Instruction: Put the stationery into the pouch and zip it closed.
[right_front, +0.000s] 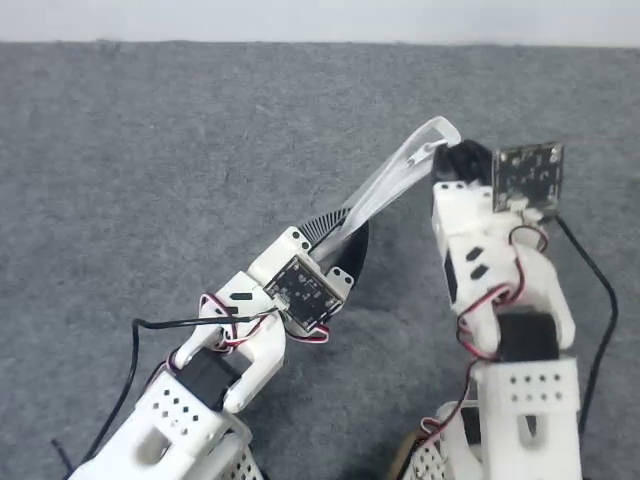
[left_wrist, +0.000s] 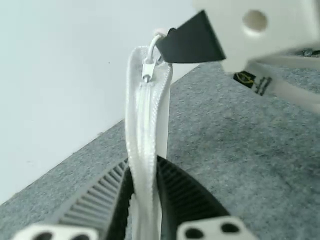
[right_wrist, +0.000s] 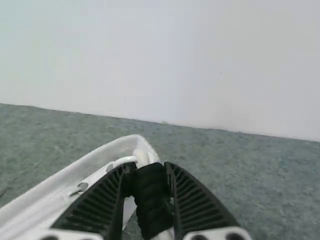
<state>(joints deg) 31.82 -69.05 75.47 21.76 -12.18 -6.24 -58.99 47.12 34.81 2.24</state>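
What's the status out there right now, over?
Left end effector shut on pouch. Right end effector shut on its zip pull tab. Pouch slung between them, zip appears closed.

High view: lower end of the translucent white zip pouch (right_front: 385, 190) is hidden under the left pincer (right_front: 343, 228). Both arm bases are cut off at the bottom edge. Pouch contents cannot be told through its wall.

Left wrist view: the pouch runs out of frame between the left pincer's ribbed fingers (left_wrist: 100, 205). The right pincer (left_wrist: 187, 42) is blurred and cropped by the edge.

Right wrist view: a narrow black strip (right_wrist: 150, 195) is clamped in the right pincer; it is the zip's pull tab. The pouch is cut off at the edge.
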